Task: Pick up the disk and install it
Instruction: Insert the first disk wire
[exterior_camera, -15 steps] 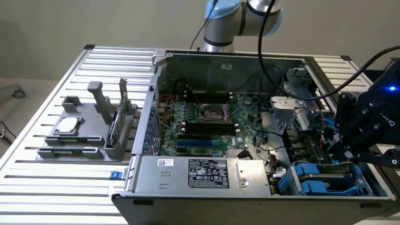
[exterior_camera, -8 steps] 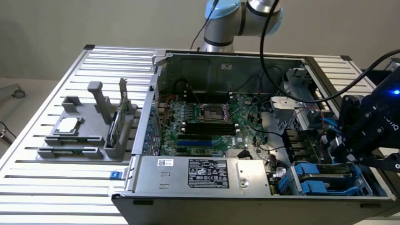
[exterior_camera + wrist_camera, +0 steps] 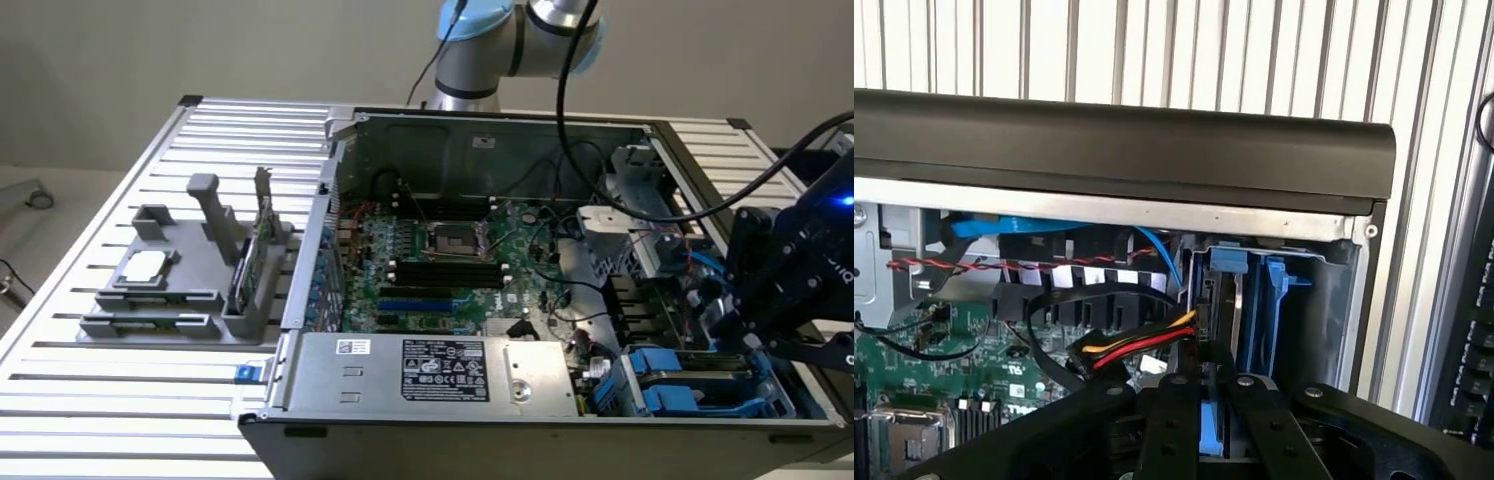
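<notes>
We find our gripper (image 3: 1214,388) poised over the drive bay (image 3: 634,390) of the open computer case (image 3: 481,140). Its fingers are drawn nearly together, pinching the blue-framed disk (image 3: 1212,432) between them.

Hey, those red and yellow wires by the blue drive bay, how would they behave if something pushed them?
The red and yellow wires look floppy, curving loosely, so they'd probably bend aside. Likely light, being thin. They might snag, since they end right beside the blue drive bay.
</notes>
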You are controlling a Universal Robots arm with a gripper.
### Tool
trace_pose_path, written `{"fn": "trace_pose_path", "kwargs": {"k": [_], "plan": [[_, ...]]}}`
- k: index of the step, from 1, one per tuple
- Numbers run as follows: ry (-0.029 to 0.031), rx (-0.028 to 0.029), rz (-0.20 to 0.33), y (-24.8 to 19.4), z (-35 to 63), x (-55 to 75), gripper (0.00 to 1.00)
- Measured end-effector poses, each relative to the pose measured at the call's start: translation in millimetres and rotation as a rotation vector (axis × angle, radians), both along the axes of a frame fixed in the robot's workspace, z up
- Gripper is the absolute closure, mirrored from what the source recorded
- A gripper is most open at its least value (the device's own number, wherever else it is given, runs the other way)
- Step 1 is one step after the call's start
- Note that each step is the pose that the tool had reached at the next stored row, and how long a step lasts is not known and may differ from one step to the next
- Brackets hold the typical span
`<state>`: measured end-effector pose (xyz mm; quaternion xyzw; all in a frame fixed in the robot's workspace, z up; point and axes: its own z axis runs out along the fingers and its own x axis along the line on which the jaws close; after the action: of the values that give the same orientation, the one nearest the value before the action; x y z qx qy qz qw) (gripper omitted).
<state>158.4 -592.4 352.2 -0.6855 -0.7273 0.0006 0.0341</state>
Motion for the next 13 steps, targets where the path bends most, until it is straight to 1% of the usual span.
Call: {"fn": "trace_pose_path", "kwargs": {"k": [2,3,6,10,12,13], "plan": [[-0.0054,-0.0045,-0.007,-0.2,-0.6,-0.2,0.84],[-0.0094,-0.007,-0.01,-0.2,-1.0,-0.4,0.84],[-0.0254,-0.0144,-0.014,-0.3,-2.2,-2.1,0.84],[-0.0369,-0.0233,-0.015,-0.8,-2.2,-7.3,0.84],[-0.0443,-0.0287,-0.015,-0.9,-2.5,-10.4,0.84],[-0.0486,-0.0304,-0.015,-0.9,-2.9,-11.5,0.84]]}}
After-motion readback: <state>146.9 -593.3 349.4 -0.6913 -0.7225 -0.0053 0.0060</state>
